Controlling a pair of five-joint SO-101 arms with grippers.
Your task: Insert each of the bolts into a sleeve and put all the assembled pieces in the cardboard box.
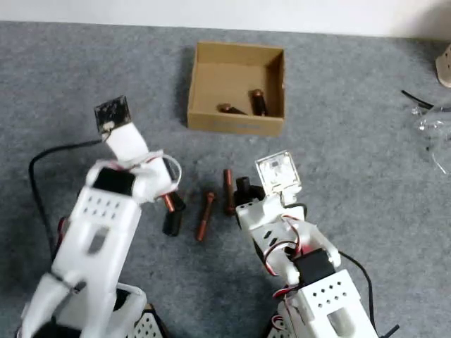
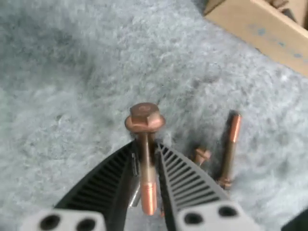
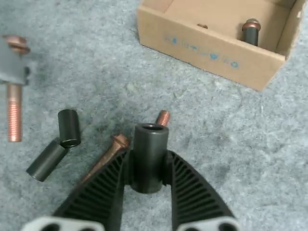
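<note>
Over the tabletop, left tool clamps a copper hex bolt, right tool a black tubular sleeve. Probably aligning comes next.

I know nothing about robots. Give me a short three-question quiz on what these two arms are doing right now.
1. True or false: the left pincer holds a bolt.
2. What does the right pincer grip? A: a bolt. B: a sleeve. C: nothing.
3. How many assembled pieces lie in the cardboard box?

Key: 1 true. 2 B. 3 two.
</note>
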